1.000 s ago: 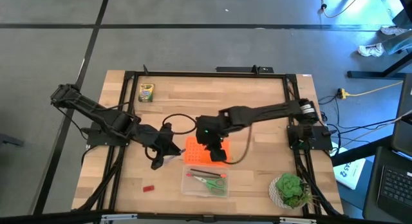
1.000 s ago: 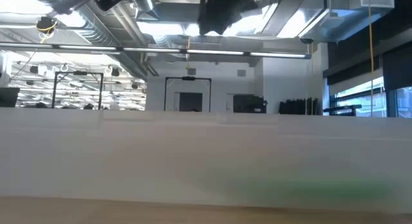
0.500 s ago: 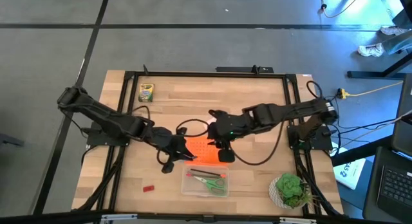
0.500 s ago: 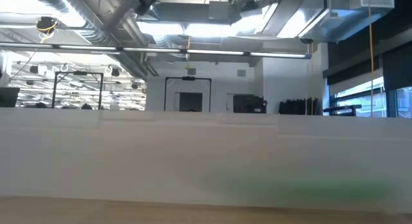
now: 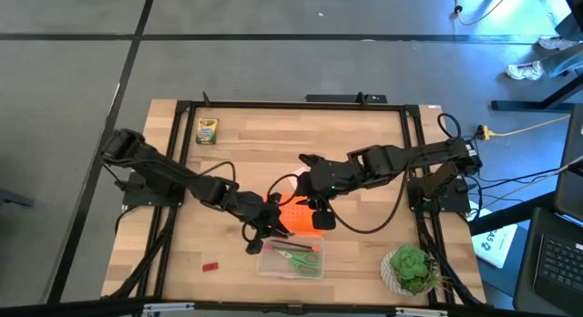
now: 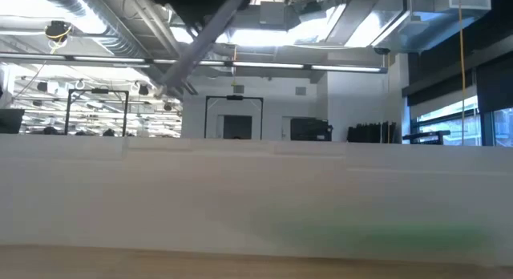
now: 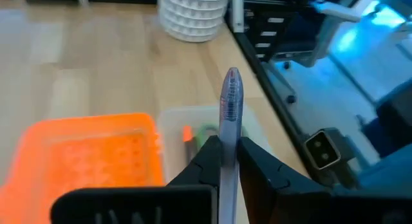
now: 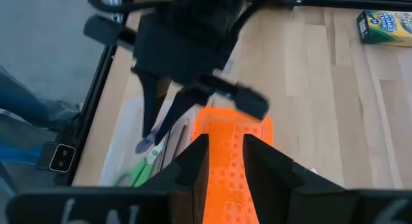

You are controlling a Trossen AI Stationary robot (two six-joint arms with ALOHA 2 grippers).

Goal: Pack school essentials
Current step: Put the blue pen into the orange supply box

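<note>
From above, the left gripper (image 5: pixel 260 237) is hanging over the clear plastic box (image 5: pixel 291 260), where the green-handled scissors (image 5: pixel 296 256) are lying. The right gripper (image 5: pixel 321 220) is empty above the orange lid with holes (image 5: pixel 296 216).

The left wrist view is showing more: jaws clamped on a thin purple pen (image 7: pixel 230 114), its long side pointing at the box.

The right wrist view is showing its jaws apart above the lid.

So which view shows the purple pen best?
The left wrist view: the purple pen stands pinched in the left hand. The right wrist view shows only its tip; the high and low views don't show it clearly.
</note>
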